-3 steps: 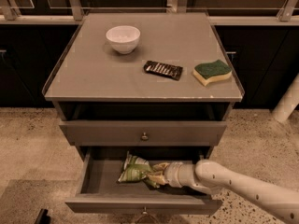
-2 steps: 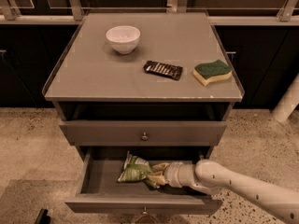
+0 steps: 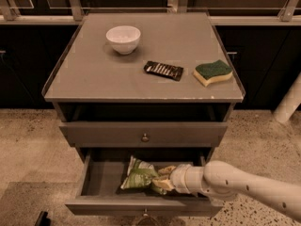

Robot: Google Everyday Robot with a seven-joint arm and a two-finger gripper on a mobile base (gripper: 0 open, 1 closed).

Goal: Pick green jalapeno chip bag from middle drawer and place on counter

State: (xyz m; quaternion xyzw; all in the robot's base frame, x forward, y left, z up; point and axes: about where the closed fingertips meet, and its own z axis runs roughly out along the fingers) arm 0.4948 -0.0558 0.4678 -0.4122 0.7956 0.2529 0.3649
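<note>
My gripper (image 3: 162, 181) is inside the open drawer (image 3: 101, 175), reaching in from the right, its tip at the right end of the bag (image 3: 139, 174). The fingers appear to pinch the bag's crumpled right edge, though the foil hides the contact line and I cannot confirm how deep the hold goes. The bag is being lifted off the drawer floor, left of centre, apart from the left wall. Above, the upper drawer front (image 3: 143, 133) is closed and overhangs the rear of the cavity. The worktop (image 3: 94, 81) carries a bowl (image 3: 123, 38) at the back left, a dark wrapper (image 3: 163, 70) near the middle and a sponge (image 3: 213, 72) on the right; its front left area has no objects on it. My assessment: the step in hand is lifting the bag out. To do it well, the hold should take a firm fold of foil, not only the loose edge, since crumpled foil is likely to slip. Extraction should draw forward and up, clear of the drawer's front wall and the closed front above. Placement looks best at the worktop's front left, away from the bowl.
</note>
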